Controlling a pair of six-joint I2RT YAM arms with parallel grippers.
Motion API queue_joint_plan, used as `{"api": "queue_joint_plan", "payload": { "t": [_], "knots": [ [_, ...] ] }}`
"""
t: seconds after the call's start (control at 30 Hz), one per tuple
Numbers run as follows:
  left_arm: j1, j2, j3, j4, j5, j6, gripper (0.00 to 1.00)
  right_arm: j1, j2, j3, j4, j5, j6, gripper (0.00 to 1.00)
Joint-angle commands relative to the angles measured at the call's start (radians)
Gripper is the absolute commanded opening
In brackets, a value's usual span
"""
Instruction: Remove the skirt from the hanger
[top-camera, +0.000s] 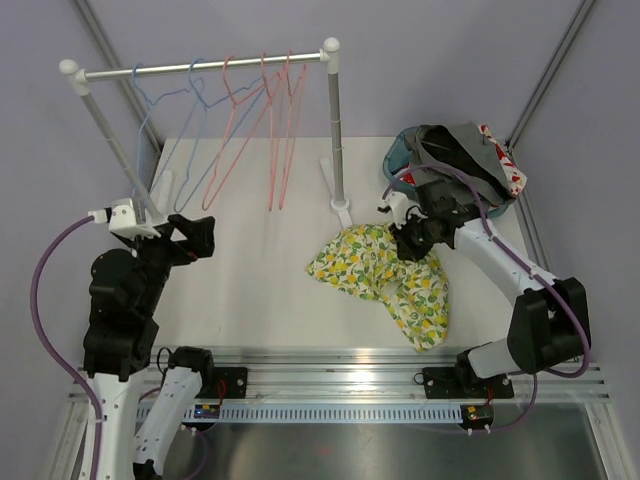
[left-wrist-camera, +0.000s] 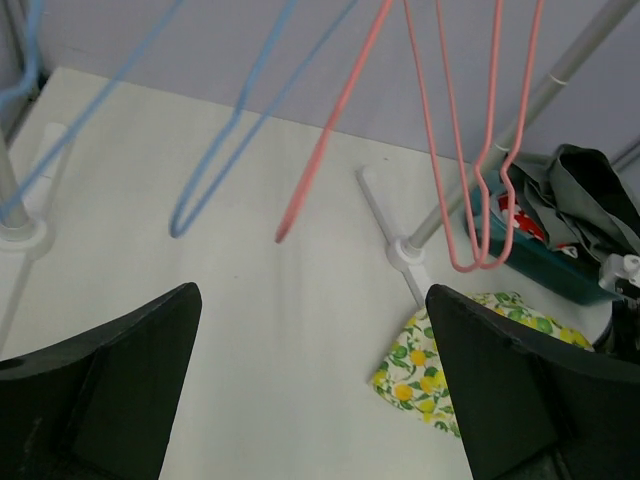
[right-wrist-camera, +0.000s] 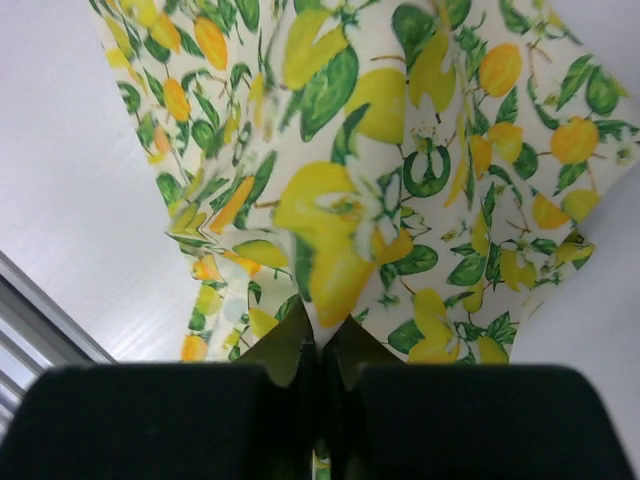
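Skirt (top-camera: 385, 280): I judge it off the hangers (top-camera: 235, 120), lying at 4 o'clock | right gripper (right-wrist-camera: 320, 345): pinching its fabric | left gripper (top-camera: 197, 238): spread, empty | left: release.

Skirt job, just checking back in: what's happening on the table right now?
The lemon-print skirt lies crumpled on the table, off the hangers, which hang bare on the rack. The right gripper is pinched shut on a fold of it. The left gripper is open, holding nothing, near the rack's left post.
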Motion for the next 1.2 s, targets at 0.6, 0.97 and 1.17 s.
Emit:
{"api": "queue_joint_plan", "payload": {
  "t": [0.6, 0.97, 1.17],
  "knots": [
    [0.003, -0.121, -0.015, -0.013, 0.202, -0.050, 0.99, -0.381, 0.295, 1.288, 0.050, 0.306, 0.049, 0.00],
    [0.003, -0.127, -0.026, -0.007, 0.229, -0.053, 0.99, -0.460, 0.488, 1.171, 0.186, 0.181, -0.021, 0.00],
    [0.003, -0.130, -0.021, -0.010, 0.241, -0.050, 0.99, -0.454, 0.455, 0.941, 0.019, -0.277, -0.108, 0.00]
  ]
}}
